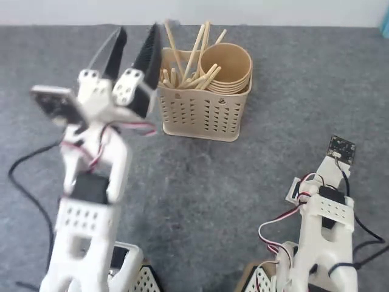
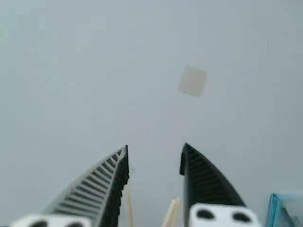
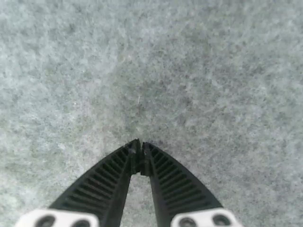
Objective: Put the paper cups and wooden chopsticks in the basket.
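High view: beige slotted basket (image 1: 203, 112) sits upper centre of the frame on the grey felt bench (image 1: 200, 201). A stack of paper cups (image 1: 226, 67) is nested in its right half. The wooden chopsticks (image 1: 188, 58) stand in its left half, leaning out over the rim. My left tool (image 1: 137, 33) is at upper left, just beside the basket's left wall, raised off the felt, spread wide and gripping nothing. The right arm (image 1: 322, 210) stands at lower right, well apart from the basket.

Left wrist view: left tool (image 2: 155, 147) is wide apart, with three chopstick tips (image 2: 171, 213) showing between the toothed fingers. Beyond is a pale wall (image 2: 71, 71) with a small square patch (image 2: 192, 81). A blue object (image 2: 284, 210) sits at the edge.

Right wrist view: right tool (image 3: 140, 151) is pinched together, tips touching and gripping nothing, over bare felt.
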Motion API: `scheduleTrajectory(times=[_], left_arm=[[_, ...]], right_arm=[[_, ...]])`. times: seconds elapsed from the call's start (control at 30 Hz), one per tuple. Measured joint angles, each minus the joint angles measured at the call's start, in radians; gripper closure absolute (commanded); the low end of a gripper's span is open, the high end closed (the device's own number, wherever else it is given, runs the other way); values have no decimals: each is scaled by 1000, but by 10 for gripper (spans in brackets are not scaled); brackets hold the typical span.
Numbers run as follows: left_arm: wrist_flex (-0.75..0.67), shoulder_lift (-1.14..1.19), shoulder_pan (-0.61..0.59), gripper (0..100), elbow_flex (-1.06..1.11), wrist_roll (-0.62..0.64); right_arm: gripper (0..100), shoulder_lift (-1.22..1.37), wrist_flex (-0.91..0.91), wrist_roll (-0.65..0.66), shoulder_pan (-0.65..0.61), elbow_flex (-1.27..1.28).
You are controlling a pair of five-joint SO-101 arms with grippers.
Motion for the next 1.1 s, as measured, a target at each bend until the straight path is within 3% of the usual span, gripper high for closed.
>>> scheduleTrajectory(times=[0.07,0.2,0.4,0.57,0.8,0.97,1.1], left_arm=[[98,-95,0,994,0,0],[259,-270,-57,988,-2,2],[399,-466,-161,988,109,5],[476,-617,-233,988,295,5],[560,-818,-284,988,539,5],[560,-815,-319,988,641,5],[560,-815,-316,988,769,-87]], right_arm=[[991,0,0,0,0,0],[990,-3,0,0,0,0],[990,-183,0,-23,0,83],[991,-509,44,-44,0,213],[991,-1108,282,-49,-58,334],[991,-1076,313,-49,-150,331],[991,-1103,345,-49,-212,344]])
